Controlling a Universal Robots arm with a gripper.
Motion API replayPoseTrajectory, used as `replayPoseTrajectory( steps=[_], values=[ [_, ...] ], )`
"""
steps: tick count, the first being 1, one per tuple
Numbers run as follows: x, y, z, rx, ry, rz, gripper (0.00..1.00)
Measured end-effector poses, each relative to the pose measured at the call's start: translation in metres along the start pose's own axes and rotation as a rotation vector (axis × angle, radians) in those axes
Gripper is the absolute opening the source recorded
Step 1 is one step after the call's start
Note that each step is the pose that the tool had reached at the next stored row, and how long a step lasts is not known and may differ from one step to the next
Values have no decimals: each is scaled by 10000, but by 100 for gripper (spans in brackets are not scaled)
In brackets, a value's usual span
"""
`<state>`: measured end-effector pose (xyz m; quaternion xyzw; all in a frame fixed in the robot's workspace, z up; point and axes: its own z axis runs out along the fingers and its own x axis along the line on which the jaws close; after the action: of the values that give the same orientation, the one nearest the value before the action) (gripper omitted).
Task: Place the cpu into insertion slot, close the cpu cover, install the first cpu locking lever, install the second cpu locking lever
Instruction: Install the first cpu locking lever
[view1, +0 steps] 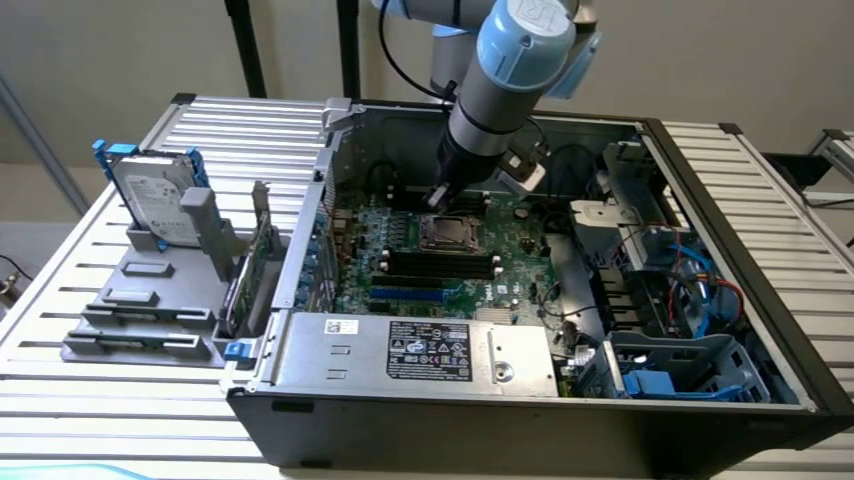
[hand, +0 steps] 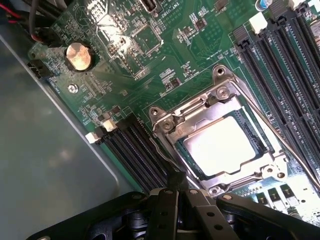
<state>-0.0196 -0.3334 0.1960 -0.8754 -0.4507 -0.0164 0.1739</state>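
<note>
My gripper (view1: 438, 195) reaches down into the open computer case and hovers just beyond the insertion slot (view1: 447, 232) on the green board. In the wrist view the cpu (hand: 220, 147) lies flat in the socket, its silvery top showing through the cut-out. The cpu cover (hand: 200, 116) is down over it. One thin wire lever (hand: 159, 150) runs along the socket's side towards my gripper (hand: 176, 182), which is shut with its dark tips at that lever's end. Another wire lever (hand: 285, 146) stands raised on the opposite side, beside the memory slots.
Long black memory slots (hand: 280, 65) flank the socket on both sides. A coin battery (hand: 78, 56) sits on the board near the grey case wall (hand: 45, 165). A power supply (view1: 427, 350), a blue drive cage (view1: 681, 365) and a hard drive (view1: 154, 200) on a grey stand surround the work area.
</note>
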Motion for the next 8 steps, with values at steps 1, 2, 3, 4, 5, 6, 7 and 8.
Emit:
replayPoseTrajectory(
  steps=[1,2,3,4,5,6,7,8],
  values=[
    [5,7,0,5,-11,30,11],
    [11,15,-1,9,-23,58,11],
    [17,23,-1,12,-34,85,11],
    [23,31,-1,13,-44,110,11],
    [29,38,-1,14,-51,136,11],
    [33,43,1,16,-54,162,11],
    [35,45,1,18,-53,193,11],
    [37,46,2,20,-50,230,11]
  ],
)
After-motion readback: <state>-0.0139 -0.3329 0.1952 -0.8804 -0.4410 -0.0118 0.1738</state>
